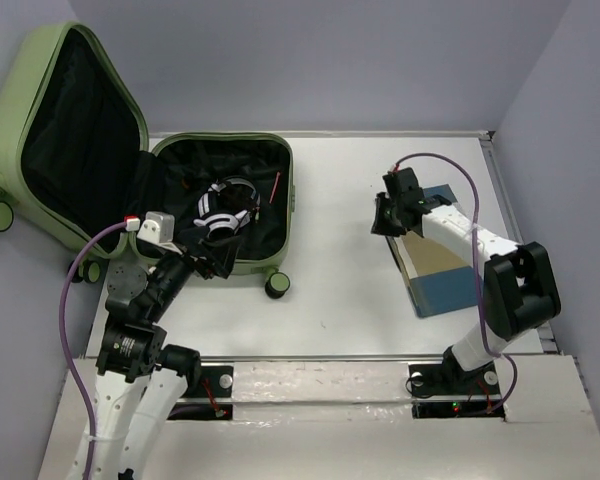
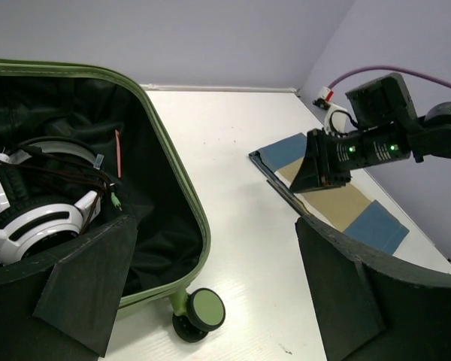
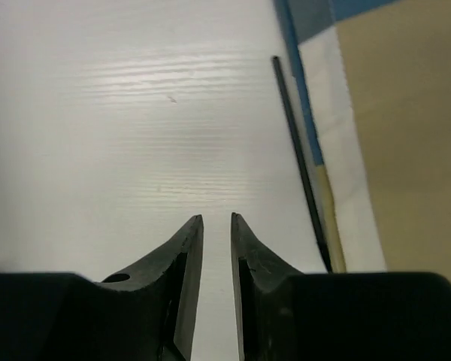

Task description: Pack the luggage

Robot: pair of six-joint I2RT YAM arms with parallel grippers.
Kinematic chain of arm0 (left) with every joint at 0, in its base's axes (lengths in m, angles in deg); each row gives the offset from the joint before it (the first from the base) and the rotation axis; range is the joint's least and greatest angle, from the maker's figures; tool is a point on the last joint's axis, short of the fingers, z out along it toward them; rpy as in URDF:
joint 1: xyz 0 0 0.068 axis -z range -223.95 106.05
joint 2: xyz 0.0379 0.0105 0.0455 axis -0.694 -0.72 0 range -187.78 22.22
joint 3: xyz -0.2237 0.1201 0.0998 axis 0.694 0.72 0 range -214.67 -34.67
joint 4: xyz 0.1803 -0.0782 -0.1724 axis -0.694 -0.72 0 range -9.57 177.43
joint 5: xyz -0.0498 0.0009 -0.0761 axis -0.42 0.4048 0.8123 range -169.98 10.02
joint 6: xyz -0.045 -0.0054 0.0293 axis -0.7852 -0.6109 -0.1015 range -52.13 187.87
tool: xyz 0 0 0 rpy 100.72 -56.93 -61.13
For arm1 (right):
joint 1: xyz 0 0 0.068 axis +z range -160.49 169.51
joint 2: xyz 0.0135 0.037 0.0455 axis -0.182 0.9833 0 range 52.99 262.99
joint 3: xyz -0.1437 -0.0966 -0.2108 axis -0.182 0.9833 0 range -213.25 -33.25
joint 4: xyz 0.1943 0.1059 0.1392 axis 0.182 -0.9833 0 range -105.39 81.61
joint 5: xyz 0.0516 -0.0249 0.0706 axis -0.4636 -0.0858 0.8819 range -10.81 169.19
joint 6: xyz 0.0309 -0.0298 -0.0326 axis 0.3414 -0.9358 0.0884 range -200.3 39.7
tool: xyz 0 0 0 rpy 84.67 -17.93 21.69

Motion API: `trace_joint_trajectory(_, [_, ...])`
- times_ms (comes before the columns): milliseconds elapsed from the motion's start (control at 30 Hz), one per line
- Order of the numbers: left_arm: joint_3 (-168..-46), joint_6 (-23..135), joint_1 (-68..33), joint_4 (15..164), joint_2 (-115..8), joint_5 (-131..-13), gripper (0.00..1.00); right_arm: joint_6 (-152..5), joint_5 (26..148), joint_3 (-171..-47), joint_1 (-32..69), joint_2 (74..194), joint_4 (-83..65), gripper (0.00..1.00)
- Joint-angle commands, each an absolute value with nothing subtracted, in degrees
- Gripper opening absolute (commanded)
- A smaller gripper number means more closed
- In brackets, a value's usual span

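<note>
I see the white surface (image 1: 330,200) with the sage-green luggage (image 1: 75,70) lying open at its far left. The lid leans back off the left edge, and the black-lined lower shell lies flat. On the right side lies a flat blue-and-tan thing, probably a notebook (image 1: 435,270), though I can't be sure from here. White-and-black headphones (image 1: 223,210) lie inside the lower shell, cable tangled over them. My left pincer (image 1: 212,258) hangs over the shell's near rim, fingers spread wide, holding nothing. My right pincer (image 3: 216,219) sits just left of the notebook's edge, its fingers nearly together with a thin empty slit between them. One caster wheel (image 1: 276,285) rests on the surface at the shell's near right corner.
</note>
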State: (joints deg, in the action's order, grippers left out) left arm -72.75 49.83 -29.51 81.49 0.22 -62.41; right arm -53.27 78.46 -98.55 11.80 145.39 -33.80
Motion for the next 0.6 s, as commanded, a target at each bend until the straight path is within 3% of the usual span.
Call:
trace_joint_trajectory(0, [-75.19, 50.38, -29.44, 83.21, -0.01, -61.87, 0.99, -58.32, 70.93, -95.40, 9.82, 144.92, -35.46, 0.30])
trace_joint_trajectory(167, [-75.27, 50.38, -29.71, 83.21, -0.36, -61.61, 0.99, -60.25, 70.58, -96.09, 8.67, 148.08, -35.64, 0.39])
trace_joint_trajectory(567, [-75.19, 50.38, -29.80, 83.12, -0.28, -61.34, 0.99, -62.19, 66.01, -97.50, 8.15, 153.80, -36.43, 0.39])
